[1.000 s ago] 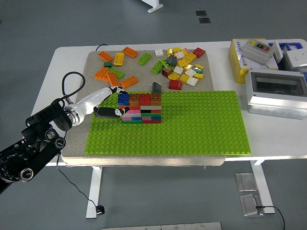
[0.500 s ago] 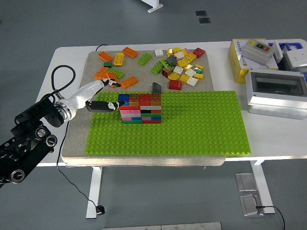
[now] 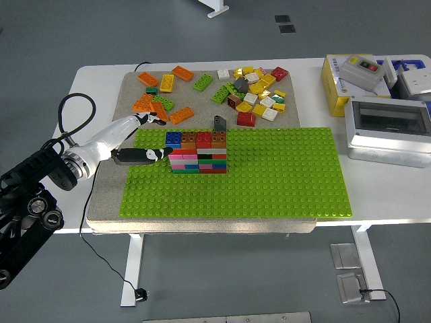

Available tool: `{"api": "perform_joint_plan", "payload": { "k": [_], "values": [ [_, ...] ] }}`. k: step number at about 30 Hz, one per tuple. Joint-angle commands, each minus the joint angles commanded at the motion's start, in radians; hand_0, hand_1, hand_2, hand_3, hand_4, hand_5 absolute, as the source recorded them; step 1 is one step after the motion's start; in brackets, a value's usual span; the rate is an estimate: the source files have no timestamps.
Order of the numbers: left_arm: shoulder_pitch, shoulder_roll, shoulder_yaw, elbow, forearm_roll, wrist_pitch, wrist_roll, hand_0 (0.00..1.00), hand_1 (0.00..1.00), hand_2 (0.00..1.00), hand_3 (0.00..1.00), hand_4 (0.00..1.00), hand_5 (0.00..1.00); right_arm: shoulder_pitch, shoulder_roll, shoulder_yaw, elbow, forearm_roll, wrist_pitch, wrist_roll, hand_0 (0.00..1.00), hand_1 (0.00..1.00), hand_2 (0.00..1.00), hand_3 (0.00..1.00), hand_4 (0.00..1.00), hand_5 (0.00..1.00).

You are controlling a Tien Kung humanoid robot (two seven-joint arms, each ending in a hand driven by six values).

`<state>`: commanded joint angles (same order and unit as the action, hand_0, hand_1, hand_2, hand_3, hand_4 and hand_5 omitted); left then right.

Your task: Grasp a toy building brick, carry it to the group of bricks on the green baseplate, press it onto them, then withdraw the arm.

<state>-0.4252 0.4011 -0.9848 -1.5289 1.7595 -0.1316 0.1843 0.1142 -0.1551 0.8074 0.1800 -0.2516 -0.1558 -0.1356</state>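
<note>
The left hand (image 3: 131,140) is pulling back leftward, away from the brick stack (image 3: 197,152), its fingers open and empty.

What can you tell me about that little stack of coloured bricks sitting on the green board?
The stack of bricks is a small, blocky wall of shiny plastic, standing upright near the back left corner of the green baseplate. Its top row runs blue, brown, red, brown, studs showing; below lie thin layers of white, pink, red, green and black. The robot's left hand reaches towards its left side, fingertips close beside it.
</note>
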Motion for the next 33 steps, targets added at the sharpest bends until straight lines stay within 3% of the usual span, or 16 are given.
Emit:
{"api": "perform_joint_plan", "payload": {
  "k": [15,33],
  "values": [
    [-0.019,-0.036,0.033,0.106,-0.01,0.023,-0.027,0.967,0.992,0.998,0.739,0.805,0.612,0.004,-0.001,-0.006,0.0,0.007,0.0,0.004,0.793,0.751,0.795,0.8,0.57,0.998],
    [-0.018,-0.042,0.043,0.12,-0.012,0.024,-0.031,0.969,0.991,0.998,0.73,0.811,0.643,0.006,0.0,0.015,0.0,-0.011,0.0,-0.002,0.794,0.75,0.794,0.795,0.57,0.998]
  ]
}}
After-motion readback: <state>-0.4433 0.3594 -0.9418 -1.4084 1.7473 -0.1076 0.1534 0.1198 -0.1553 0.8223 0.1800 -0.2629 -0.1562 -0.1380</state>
